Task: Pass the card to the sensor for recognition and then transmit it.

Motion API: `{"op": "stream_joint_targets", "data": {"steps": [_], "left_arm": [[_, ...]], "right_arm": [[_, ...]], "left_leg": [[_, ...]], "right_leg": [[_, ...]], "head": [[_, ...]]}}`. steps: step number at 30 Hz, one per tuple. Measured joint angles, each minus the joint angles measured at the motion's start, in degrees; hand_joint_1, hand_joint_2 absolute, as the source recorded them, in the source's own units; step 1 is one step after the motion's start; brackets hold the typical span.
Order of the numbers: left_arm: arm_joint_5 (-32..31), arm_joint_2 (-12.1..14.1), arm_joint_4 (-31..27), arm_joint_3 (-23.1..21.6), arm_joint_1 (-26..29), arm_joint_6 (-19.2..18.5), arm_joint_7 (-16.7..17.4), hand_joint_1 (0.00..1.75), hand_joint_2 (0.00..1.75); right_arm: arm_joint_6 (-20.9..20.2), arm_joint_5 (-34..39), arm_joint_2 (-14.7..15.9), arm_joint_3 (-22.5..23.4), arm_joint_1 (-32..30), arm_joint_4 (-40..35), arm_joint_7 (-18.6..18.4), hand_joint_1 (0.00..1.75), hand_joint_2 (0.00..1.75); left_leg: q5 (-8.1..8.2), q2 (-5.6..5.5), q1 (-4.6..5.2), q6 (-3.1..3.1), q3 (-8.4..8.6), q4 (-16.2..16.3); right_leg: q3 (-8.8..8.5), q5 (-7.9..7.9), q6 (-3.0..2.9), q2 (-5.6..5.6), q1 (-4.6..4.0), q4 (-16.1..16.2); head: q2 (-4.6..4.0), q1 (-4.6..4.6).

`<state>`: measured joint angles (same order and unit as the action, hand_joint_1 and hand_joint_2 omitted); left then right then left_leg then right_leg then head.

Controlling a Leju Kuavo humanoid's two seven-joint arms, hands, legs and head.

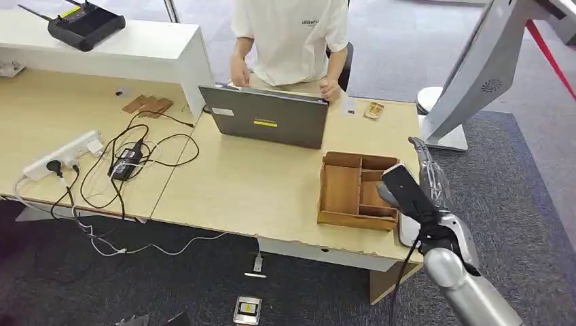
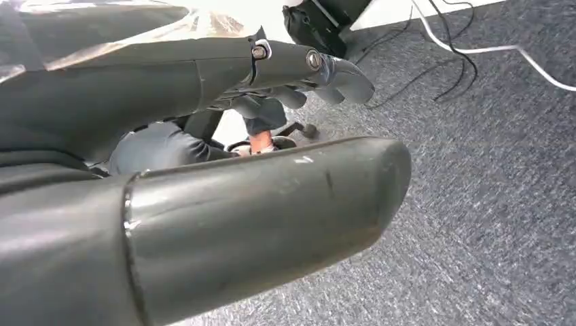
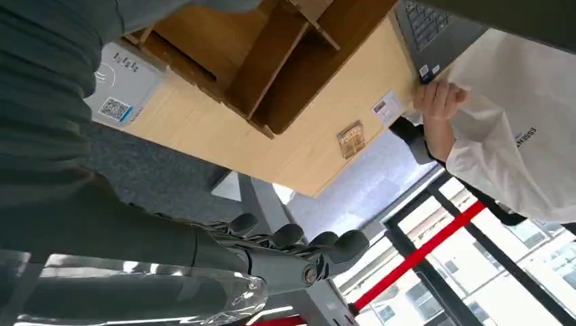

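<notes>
While the right hand [image 1: 424, 187] hung over the desk's [image 1: 258, 190] right-hand edge, its fingers were stretched out straight and apart from the thumb, with nothing between them. The right wrist view agreed: fingers [image 3: 292, 238] loosely extended, hand empty.

Directly below that hand lay the sensor [image 1: 406, 234], a flat white pad. The right wrist view showed a QR code and a wave mark printed on its face [image 3: 126, 85]. It sat at the desk edge, just beside the wooden tray [image 1: 325, 193], whose compartments looked bare from the head view.

A small white card [image 1: 348, 107] lay flat near the far edge of the desk, close to the fist of the person [image 1: 292, 34] in a white shirt seated behind the laptop [image 1: 268, 117]. A small amber-coloured item [image 1: 373, 109] lay just to its right. Could not tell whether that white card was the one for the task; it was well apart from both the sensor and the right hand.

Left hand [image 2: 170, 81]: seen over grey carpet [image 2: 475, 170], fingers extended with the tips slightly curled, thumb apart from them, holding nothing.

Elsewhere on the desk: a white power strip [image 1: 61, 155] with tangled black cables at the left.
</notes>
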<state>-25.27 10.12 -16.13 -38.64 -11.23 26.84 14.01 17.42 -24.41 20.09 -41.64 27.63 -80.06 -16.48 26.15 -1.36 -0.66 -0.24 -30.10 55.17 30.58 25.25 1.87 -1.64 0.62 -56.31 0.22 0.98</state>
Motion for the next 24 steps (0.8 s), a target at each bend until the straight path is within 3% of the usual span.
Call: {"op": "stream_joint_targets", "data": {"steps": [4, 10, 24], "left_arm": [[-0.1, 0.0, 0.0, 0.0, 0.0, 0.5, 0.0, 0.00, 0.00], [-0.7, 0.0, 0.0, 0.0, 0.7, 3.8, 0.0, 0.00, 0.00], [-1.0, 0.0, 0.0, 0.0, 0.9, 4.2, -0.3, 0.00, 0.00]], "right_arm": [[-0.7, -1.3, 0.0, 0.0, 0.0, 0.0, -0.1, 0.00, 1.75], [-6.4, -18.9, -0.7, 0.0, -6.1, -4.7, -4.4, 0.00, 1.75], [-7.7, -19.7, -1.0, 2.8, -10.1, -11.0, -4.3, 0.00, 1.75]], "left_leg": [[0.00, 0.00, 0.00, 0.00, 0.00, 0.0], [0.02, -0.04, -0.03, -0.01, -0.03, 0.0], [-0.01, 0.02, -0.02, 0.00, -0.02, 0.0]], "right_leg": [[0.00, 0.00, 0.00, 0.00, 0.00, 0.0], [0.02, 0.01, -0.01, 0.00, -0.01, 0.0], [0.01, -0.01, 0.00, -0.01, 0.00, 0.0]], "head": [[0.00, 0.00], [0.00, -0.02], [0.00, 0.00]]}}
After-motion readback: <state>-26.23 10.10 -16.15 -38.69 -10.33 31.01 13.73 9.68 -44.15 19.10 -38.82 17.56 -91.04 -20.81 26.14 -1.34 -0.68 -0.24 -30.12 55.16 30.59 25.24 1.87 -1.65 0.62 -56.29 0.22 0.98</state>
